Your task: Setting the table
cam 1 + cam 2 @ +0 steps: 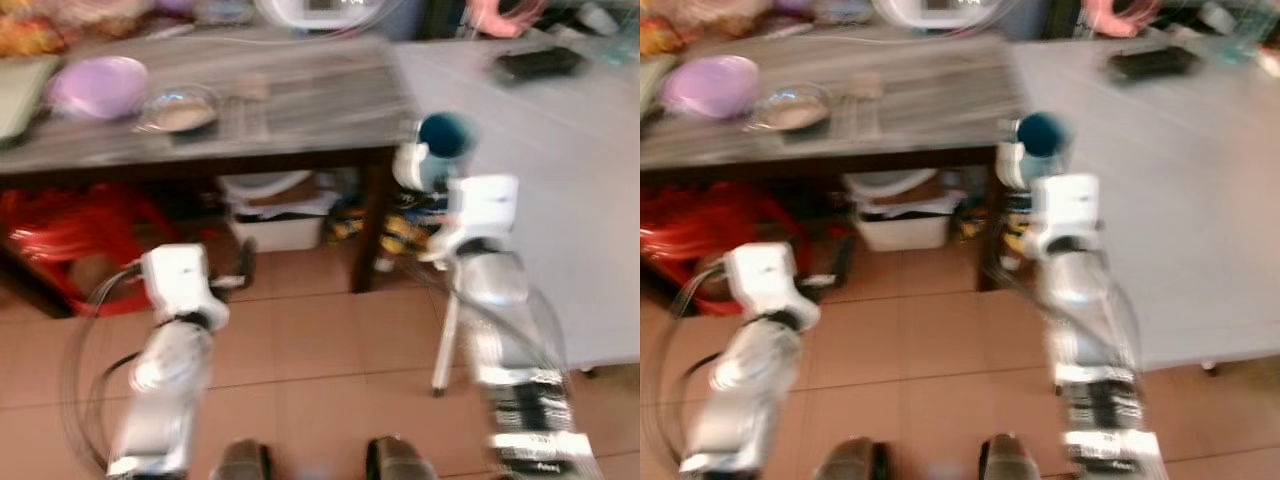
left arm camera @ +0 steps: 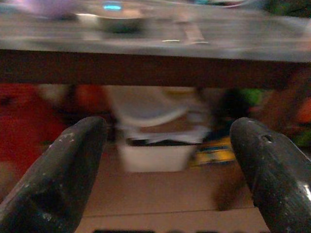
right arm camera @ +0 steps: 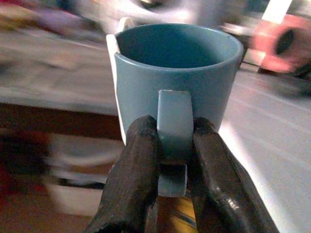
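A teal mug (image 3: 177,73) is held upright by its handle, with my right gripper (image 3: 172,145) shut on that handle. In the eye views the mug (image 1: 445,138) hangs in the air by the corner where the dark wooden table (image 1: 300,110) meets the white table (image 1: 560,200). My left gripper (image 2: 167,170) is open and just above table height, in front of the wooden table's edge, pointing nearly level toward it. A purple bowl (image 1: 97,86) and a glass bowl (image 1: 180,110) sit on the wooden table at the left. The views are blurred.
Under the wooden table are a red plastic stool (image 1: 70,240) and a white bin (image 1: 275,215). A black flat object (image 1: 537,63) lies on the white table's far side. Tiled floor (image 1: 320,350) lies in front of me.
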